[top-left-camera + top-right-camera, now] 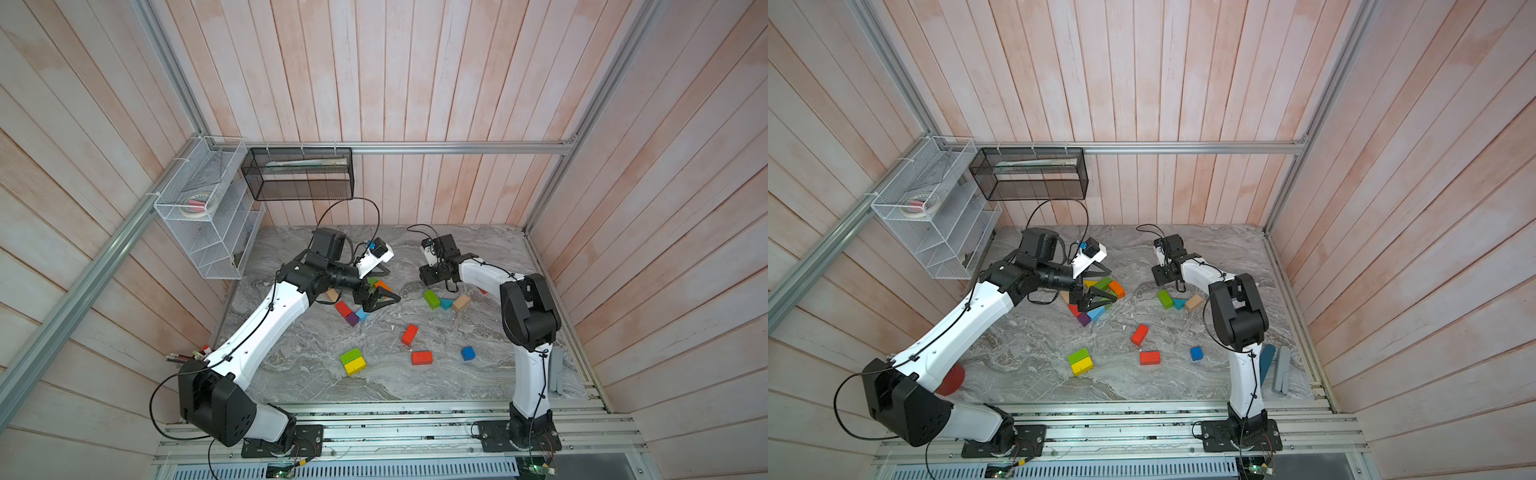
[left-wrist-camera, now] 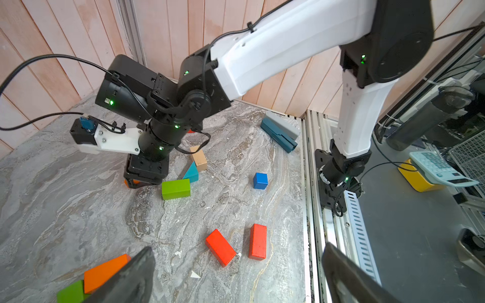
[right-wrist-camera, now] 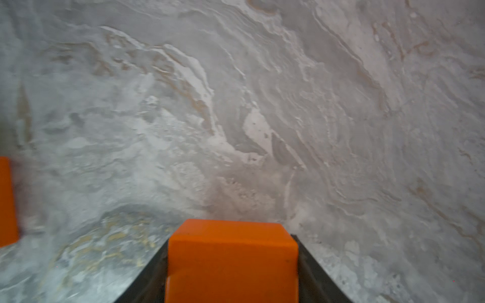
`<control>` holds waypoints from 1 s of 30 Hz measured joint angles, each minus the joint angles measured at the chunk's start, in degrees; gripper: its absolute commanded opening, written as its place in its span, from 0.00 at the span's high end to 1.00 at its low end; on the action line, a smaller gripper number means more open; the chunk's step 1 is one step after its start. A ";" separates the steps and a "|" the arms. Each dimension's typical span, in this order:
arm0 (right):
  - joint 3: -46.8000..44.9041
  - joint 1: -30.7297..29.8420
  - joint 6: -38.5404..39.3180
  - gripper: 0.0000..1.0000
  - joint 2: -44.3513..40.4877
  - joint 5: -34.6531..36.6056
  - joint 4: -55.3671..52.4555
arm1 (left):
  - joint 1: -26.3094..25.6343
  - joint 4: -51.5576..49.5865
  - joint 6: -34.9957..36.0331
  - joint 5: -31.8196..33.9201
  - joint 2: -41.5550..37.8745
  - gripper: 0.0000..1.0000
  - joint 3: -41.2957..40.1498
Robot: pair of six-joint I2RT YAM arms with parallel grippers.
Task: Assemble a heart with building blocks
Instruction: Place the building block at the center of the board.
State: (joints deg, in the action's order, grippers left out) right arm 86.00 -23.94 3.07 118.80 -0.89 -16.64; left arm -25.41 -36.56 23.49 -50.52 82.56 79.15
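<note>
On the left of the marble table point(image 1: 415, 386), the left gripper point(image 1: 382, 300) hangs with its jaws wide apart, high over a heap of blocks point(image 1: 345, 309), and grips nothing. Nearer the front edge lies a green-and-yellow pair point(image 1: 352, 361), the two touching. Two red bricks point(image 1: 409, 334) lie apart mid-table, with a blue cube point(image 1: 468, 353) beyond them. Farther back, the right gripper point(image 3: 231, 275) points down, clamped on an orange block point(image 3: 232, 244), just beside a green, teal and tan trio point(image 1: 445, 302).

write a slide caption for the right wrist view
Orange wooden block gripped between the right arm's dark jaws over the grey marbled tabletop.
</note>
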 measured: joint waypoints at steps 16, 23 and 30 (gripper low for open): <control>-6.49 -10.75 -6.75 0.45 -4.39 -0.31 2.89 | 0.00 1.97 -1.51 0.26 -1.79 0.00 -1.03; -8.90 -12.02 -8.66 0.45 -4.48 -0.24 2.47 | 0.00 2.05 -1.75 0.46 -1.79 0.00 -1.20; -10.71 -12.04 -9.05 0.44 -4.48 -0.04 1.40 | 0.00 2.08 -1.90 0.46 -1.79 0.00 -1.20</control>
State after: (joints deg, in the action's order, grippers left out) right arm 75.29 -35.99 -5.98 114.32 -0.93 -15.25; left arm -25.41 -34.48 21.58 -50.06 80.77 77.95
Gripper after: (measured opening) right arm 0.628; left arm 0.998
